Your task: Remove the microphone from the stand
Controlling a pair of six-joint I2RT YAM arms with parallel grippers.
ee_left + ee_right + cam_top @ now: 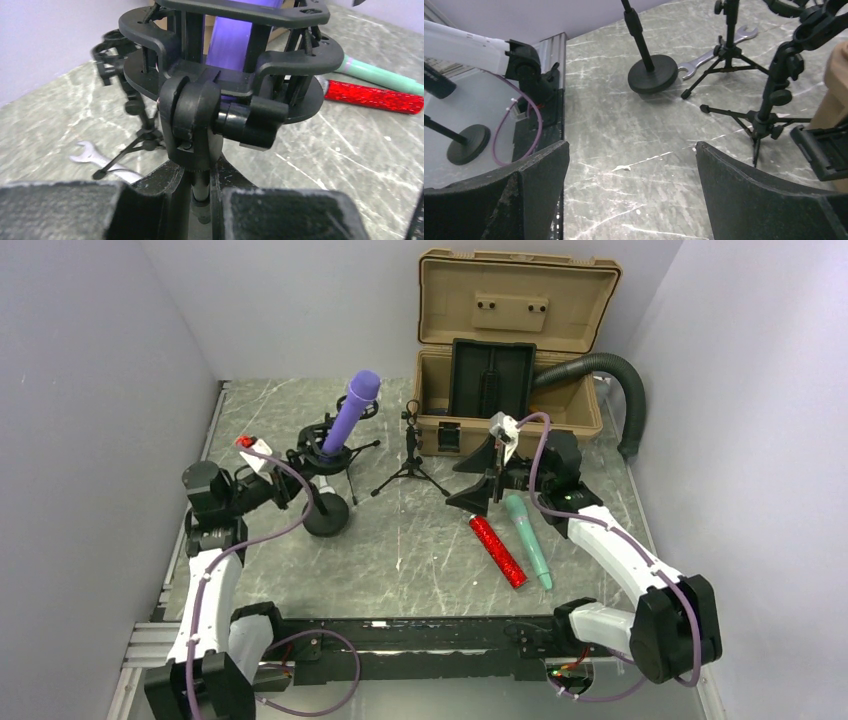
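On the table [420, 560], left jaws tight on the stand [192, 125], right jaws wide

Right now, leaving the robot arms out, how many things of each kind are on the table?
Microphones: 3 (purple microphone, red microphone, green microphone)
Stands: 3 (round-base stand, tripod stands)
Wrench: 1
Case: 1
Hose: 1
Total: 9
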